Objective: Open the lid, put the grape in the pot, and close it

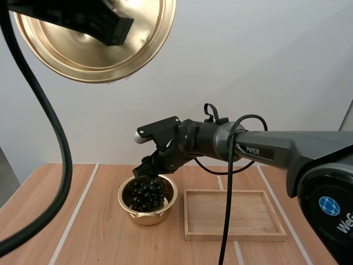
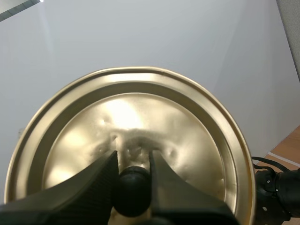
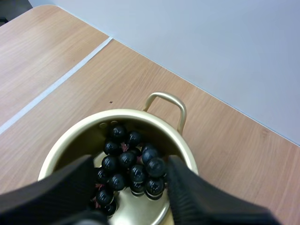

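Note:
The gold lid (image 1: 94, 52) hangs high above the table's left, top toward the camera. My left gripper (image 1: 113, 27) is shut on its black knob (image 2: 132, 190), one finger on each side, with the lid's (image 2: 140, 117) gold top just beyond the fingers. The gold pot (image 1: 126, 203) stands uncovered on the table. A bunch of dark grapes (image 1: 148, 194) lies inside it. My right gripper (image 1: 148, 171) hovers just above the pot's rim. In the right wrist view its fingers stand apart over the pot (image 3: 140, 115), and the grapes (image 3: 129, 164) rest between and below them.
A shallow wooden tray (image 1: 234, 232) sits just right of the pot. White lines run across the wooden table (image 1: 83, 232). The right arm (image 1: 265, 149) stretches in from the right above the tray.

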Tool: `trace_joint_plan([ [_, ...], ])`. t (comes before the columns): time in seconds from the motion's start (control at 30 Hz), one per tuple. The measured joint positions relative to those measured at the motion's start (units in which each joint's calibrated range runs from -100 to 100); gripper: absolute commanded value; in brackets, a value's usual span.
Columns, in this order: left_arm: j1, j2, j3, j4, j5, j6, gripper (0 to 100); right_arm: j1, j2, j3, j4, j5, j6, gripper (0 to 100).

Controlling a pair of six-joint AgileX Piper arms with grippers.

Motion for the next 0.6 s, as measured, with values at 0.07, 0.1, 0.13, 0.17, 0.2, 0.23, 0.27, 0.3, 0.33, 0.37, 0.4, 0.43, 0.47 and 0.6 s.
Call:
trace_joint_plan([
  [0.07,0.0,0.0,0.0,0.0,0.0,0.0,0,0.0,0.0,0.1,0.8,-2.5,0.1,0],
  [0.1,0.0,0.0,0.0,0.0,0.0,0.0,0,0.0,0.1,0.1,0.9,-3.2,0.1,0],
  [0.13,0.0,0.0,0.0,0.0,0.0,0.0,0,0.1,0.6,0.1,1.3,-6.3,0.1,0],
  [0.17,0.0,0.0,0.0,0.0,0.0,0.0,0,0.1,0.8,0.1,1.5,-7.0,0.1,0],
  [0.2,0.0,0.0,0.0,0.0,0.0,0.0,0,0.2,1.6,0.1,1.7,-8.7,0.1,0],
  [0.23,0.0,0.0,0.0,0.0,0.0,0.0,0,0.2,2.4,0.1,1.7,-9.2,0.1,0],
  [0.27,0.0,0.0,0.0,0.0,0.0,0.0,0,0.2,4.0,0.1,1.7,-9.7,0.1,0],
  [0.3,0.0,0.0,0.0,0.0,0.0,0.0,0,0.2,4.3,0.1,1.7,-9.9,0.1,0],
  [0.33,0.0,0.0,0.0,0.0,0.0,0.0,0,0.2,6.7,0.1,1.7,-10.0,0.1,0],
  [0.37,0.0,0.0,0.0,0.0,0.0,0.0,0,0.2,7.3,0.1,1.7,-10.0,0.1,0],
  [0.4,0.0,0.0,0.0,0.0,0.0,0.0,0,0.2,9.7,0.1,1.5,-10.0,0.1,0],
  [0.43,0.0,0.0,0.0,0.0,0.0,0.0,0,0.3,11.1,0.1,1.4,-10.0,0.1,0],
  [0.47,0.0,0.0,0.0,0.0,0.0,0.0,0,0.3,12.2,0.1,1.3,-10.0,0.1,0],
  [0.6,0.0,0.0,0.0,0.0,0.0,0.0,0,0.4,14.3,0.1,1.3,-10.4,0.1,0],
])
